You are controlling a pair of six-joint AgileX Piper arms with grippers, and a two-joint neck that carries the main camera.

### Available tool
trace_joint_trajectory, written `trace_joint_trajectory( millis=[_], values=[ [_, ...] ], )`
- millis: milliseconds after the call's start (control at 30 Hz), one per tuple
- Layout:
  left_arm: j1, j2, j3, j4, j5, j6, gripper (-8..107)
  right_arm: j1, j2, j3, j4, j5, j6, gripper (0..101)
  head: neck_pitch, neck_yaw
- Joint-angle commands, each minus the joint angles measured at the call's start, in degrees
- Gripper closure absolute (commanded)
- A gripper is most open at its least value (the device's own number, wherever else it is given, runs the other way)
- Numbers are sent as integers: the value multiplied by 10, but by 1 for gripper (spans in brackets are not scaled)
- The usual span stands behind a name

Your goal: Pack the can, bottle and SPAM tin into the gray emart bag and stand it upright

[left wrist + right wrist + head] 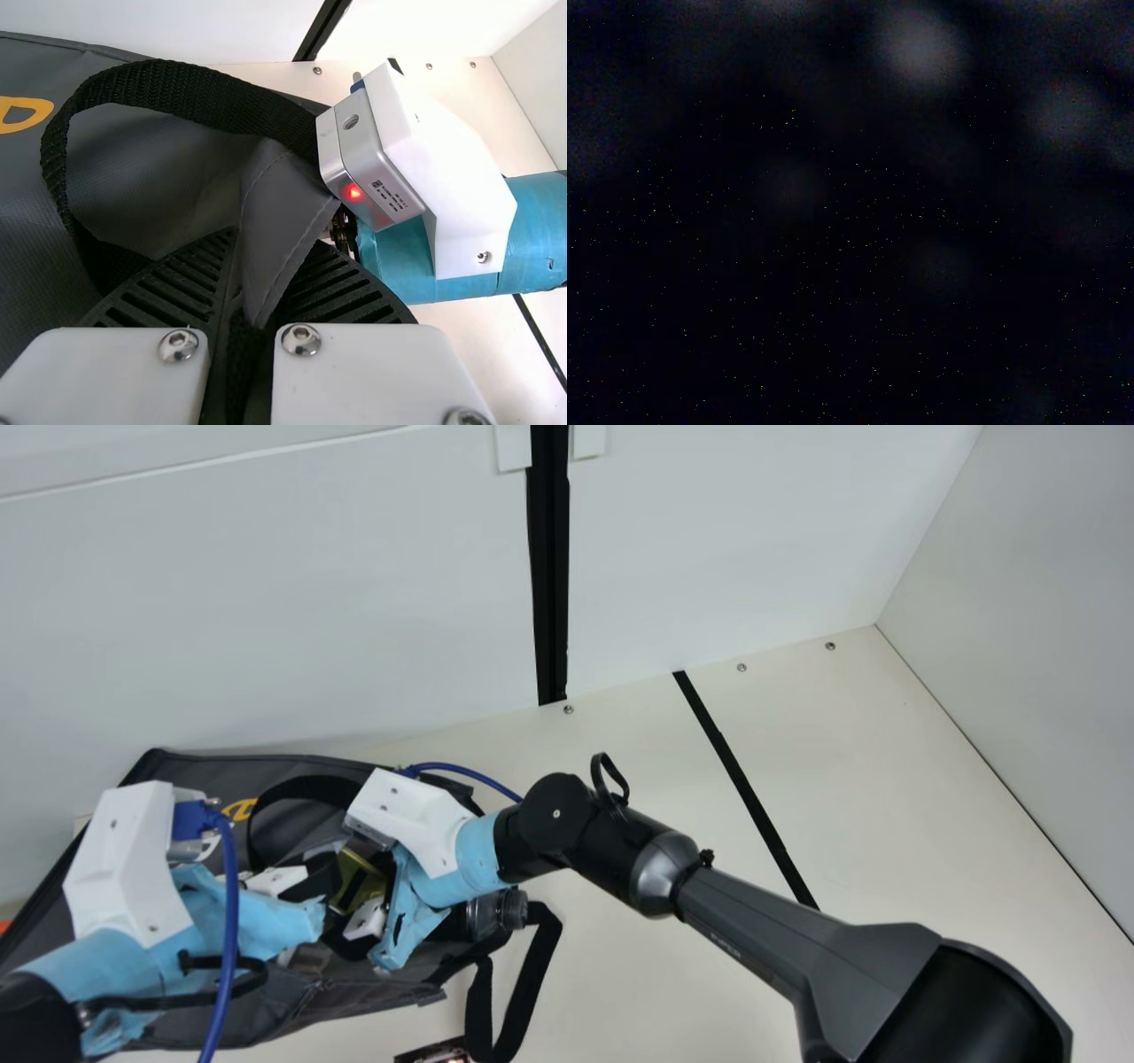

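Inside the left gripper [326, 883] sits a fold of gray bag [278, 226].

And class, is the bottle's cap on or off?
On: in the main view, the dark cap sits over the end of the bottle.

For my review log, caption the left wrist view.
Black, ribbed left hand pinching a fold of the gray fabric bag.

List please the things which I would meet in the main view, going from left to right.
Left arm's white wrist mount, yellow lettering on the gray bag, right arm's white wrist mount, black wall strip, diagonal black table line, side wall.
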Motion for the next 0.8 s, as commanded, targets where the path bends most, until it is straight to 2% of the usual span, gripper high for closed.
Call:
trace_joint_trajectory(
  millis=[0, 333, 767],
  values=[
    [0, 0, 0, 0, 0, 0, 107, 0, -1, 2, -1, -1, 0, 41, -13, 0],
    [0, 0, 0, 0, 0, 0, 107, -2, -7, 10, -4, -4, 1, 8, -13, 0],
    [0, 0, 0, 0, 0, 0, 107, -12, -25, 20, -9, 4, 3, 6, -13, 0]
  ],
)
